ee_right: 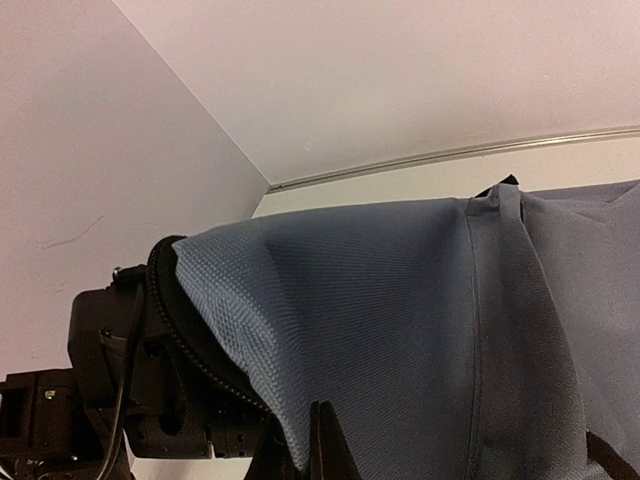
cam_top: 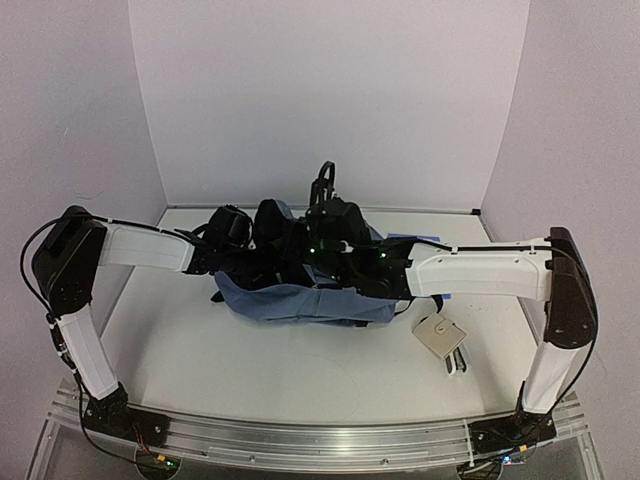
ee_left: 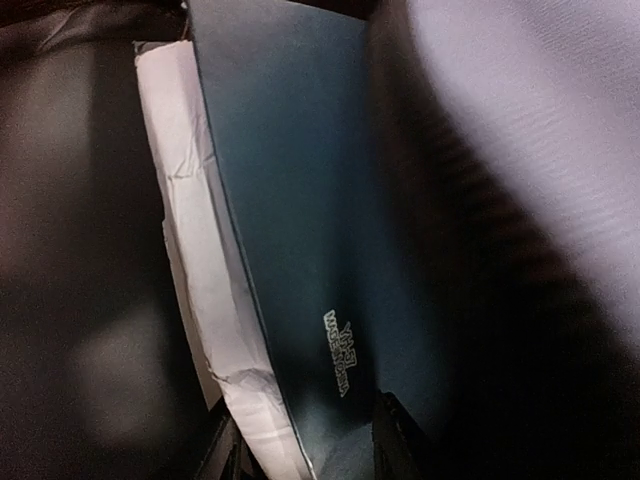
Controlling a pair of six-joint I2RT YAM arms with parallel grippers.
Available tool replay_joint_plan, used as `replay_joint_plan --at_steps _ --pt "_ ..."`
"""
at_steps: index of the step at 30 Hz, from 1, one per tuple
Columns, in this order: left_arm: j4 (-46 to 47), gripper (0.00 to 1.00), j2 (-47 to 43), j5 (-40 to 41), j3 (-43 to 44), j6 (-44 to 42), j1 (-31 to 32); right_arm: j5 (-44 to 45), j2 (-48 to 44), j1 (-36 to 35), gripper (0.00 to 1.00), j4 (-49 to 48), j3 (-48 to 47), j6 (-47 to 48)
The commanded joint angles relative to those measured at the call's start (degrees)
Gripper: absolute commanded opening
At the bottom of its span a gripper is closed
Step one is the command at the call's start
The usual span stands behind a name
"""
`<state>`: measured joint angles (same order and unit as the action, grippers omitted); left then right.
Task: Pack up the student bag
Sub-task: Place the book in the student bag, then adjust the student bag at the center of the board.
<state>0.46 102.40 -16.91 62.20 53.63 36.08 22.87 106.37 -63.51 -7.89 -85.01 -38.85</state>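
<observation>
1. White table [cam_top: 300, 370], pale walls; bag [cam_top: 300, 300] sits centre, toward the far side.
2. Right claw [ee_right: 305, 445] clamps bag fabric, holding its mouth up.
3. Left claw [ee_left: 310, 450] straddles a book [ee_left: 290, 220] inside; grip unclear.
4. Likely next: seat book deeper, let go.

Twin white-shelled arms with black joints.
Left arm [cam_top: 145, 247] and right arm [cam_top: 480, 270]: white link covers [cam_top: 85, 355], bulky black elbow housings [cam_top: 65, 260], thin black cables [cam_top: 21, 262] alongside, black bases [cam_top: 120, 412], green lights [cam_top: 313, 250] near the wrists.
</observation>
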Motion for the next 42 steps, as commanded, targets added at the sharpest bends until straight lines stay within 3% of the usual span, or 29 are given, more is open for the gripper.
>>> replay_joint_plan --at_steps 1,3,6,12,17,19,24,27,31,38,42 --pt "0.5 0.44 -1.0 1.2 2.7 -2.8 0.7 -0.5 0.5 -0.4 0.00 -5.3 0.3 -0.4" --pt "-1.1 0.47 -2.9 3.1 1.7 -3.4 0.7 -0.9 0.6 -0.4 0.00 -5.1 0.6 -0.3" --pt "-5.3 0.59 -7.4 7.3 -0.3 -4.5 0.5 -1.9 0.3 -0.4 0.03 -4.3 0.7 0.0" --pt "-13.4 0.70 -20.8 14.8 -8.1 -5.0 -1.4 -2.4 -4.5 -0.4 0.63 -1.5 4.1 1.3" --pt "-19.3 0.79 -34.4 16.0 -15.2 -3.9 -5.8 1.4 -12.4 -0.4 0.90 3.8 8.8 3.3" --pt "-22.5 0.82 -39.3 15.4 -16.1 -3.9 -8.9 5.3 -15.6 0.1 0.96 7.6 10.3 3.9" --pt "-28.1 0.94 -45.5 14.0 -14.0 -6.7 -12.9 6.3 -22.0 6.4 0.98 15.3 15.0 3.0" --pt "-29.5 0.97 -43.5 10.7 -11.7 -9.2 -13.9 -2.8 -25.0 16.2 0.98 16.2 19.9 2.1" --pt "-28.0 0.98 -38.6 6.0 -10.7 -10.9 -15.6 -15.2 -25.4 28.6 0.87 16.1 24.2 3.8" --pt "-22.6 0.97 -29.6 0.8 -11.0 -12.8 -18.1 -34.9 -16.3 47.3 0.77 12.5 23.9 9.6" --pt "-21.0 0.94 -25.3 0.4 -10.0 -14.0 -19.7 -39.9 -8.6 52.7 0.72 11.9 19.9 12.1"
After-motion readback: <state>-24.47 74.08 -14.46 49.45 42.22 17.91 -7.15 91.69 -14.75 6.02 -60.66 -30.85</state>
